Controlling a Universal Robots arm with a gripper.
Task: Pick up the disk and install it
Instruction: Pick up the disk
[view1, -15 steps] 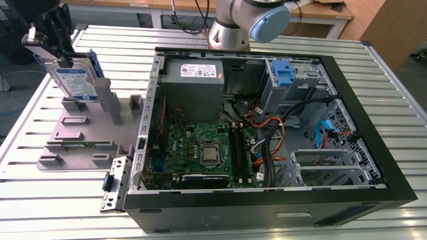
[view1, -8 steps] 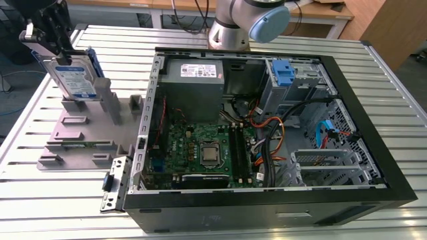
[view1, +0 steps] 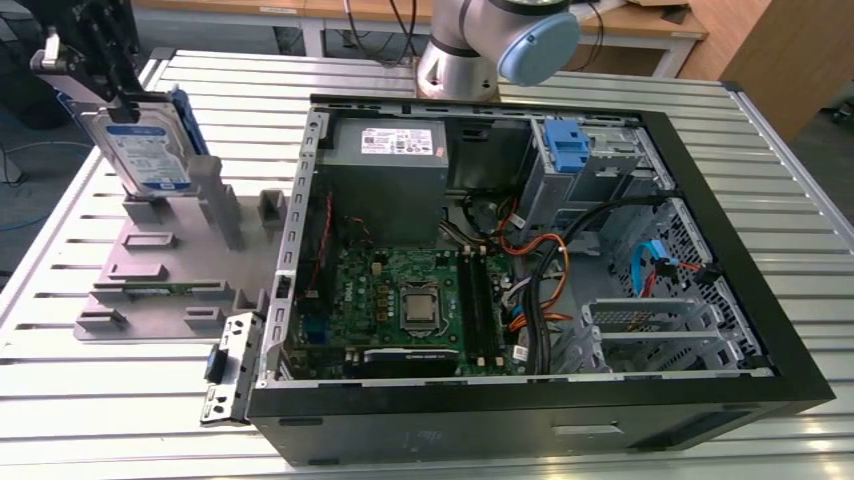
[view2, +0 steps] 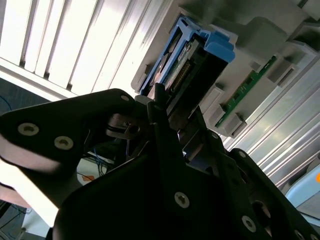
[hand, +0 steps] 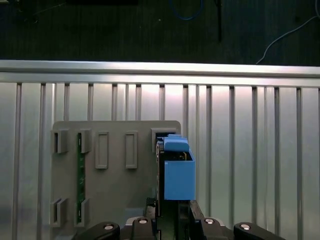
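Observation:
The disk (view1: 144, 150) is a silver-grey drive with a blue-and-white label and blue rails. It stands on edge over the grey holder plate (view1: 160, 270) at the exterior view's left. My gripper (view1: 120, 105) comes down from above and is shut on the disk's upper end. In the first wrist view the disk's blue rail (hand: 178, 172) sticks out past my gripper (hand: 172, 217), close to a slot of the holder plate (hand: 115, 190). The second wrist view has the disk (view2: 200, 55) clamped between my dark fingers (view2: 167, 130). I cannot tell whether its lower edge still touches the holder.
An open computer case (view1: 747, 260) lies at the exterior view's right, with a motherboard (view1: 400, 300), a grey power-supply box (view1: 387, 160), cables and a blue bracket (view1: 567, 145) in the drive bay. A green memory stick (view1: 154, 290) sits in the holder plate. The arm's base (view1: 467, 50) stands behind the case.

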